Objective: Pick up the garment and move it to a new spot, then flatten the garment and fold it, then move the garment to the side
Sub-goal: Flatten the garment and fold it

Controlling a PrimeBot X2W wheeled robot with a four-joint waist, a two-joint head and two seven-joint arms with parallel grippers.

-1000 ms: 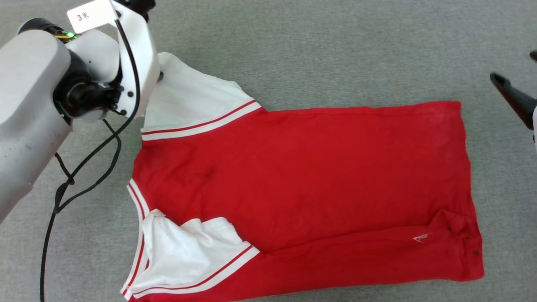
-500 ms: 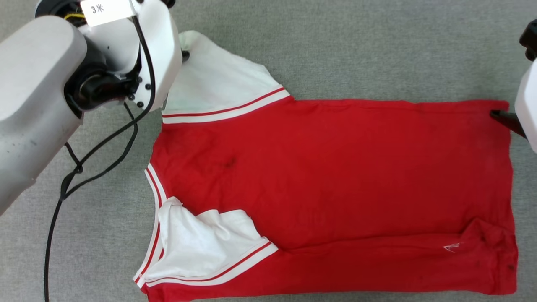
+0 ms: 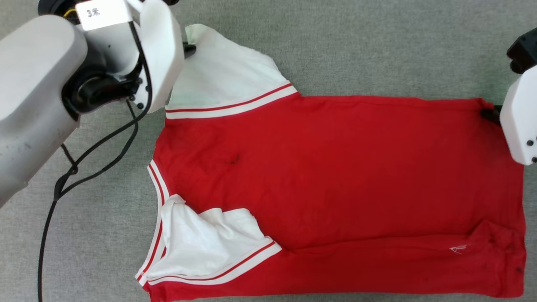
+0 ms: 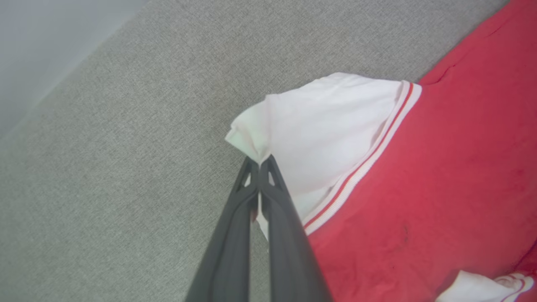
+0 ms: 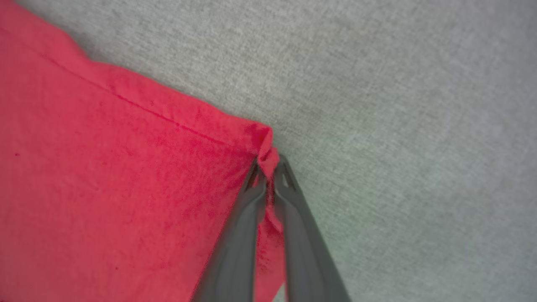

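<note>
Pinching the garment (image 3: 335, 167), which is lying spread between them, the left gripper (image 4: 259, 162) is nipping a sleeve (image 4: 323, 126) tip and the right gripper (image 5: 268, 165) the hem corner (image 5: 262, 140). Folding seems in hand; the next move is calling for an even inward fold.

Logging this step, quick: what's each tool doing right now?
Left tool: closed on the garment, at its white sleeve tip.
Right tool: closed on the garment's red hem corner.

Here lie one red garment (image 3: 335, 176) with two white sleeves (image 3: 222, 75), one grey surface (image 3: 377, 42), one black cable (image 3: 61, 186), one white label (image 3: 100, 12), and two grippers: the left gripper (image 4: 260, 161) and right gripper (image 5: 268, 165).
</note>
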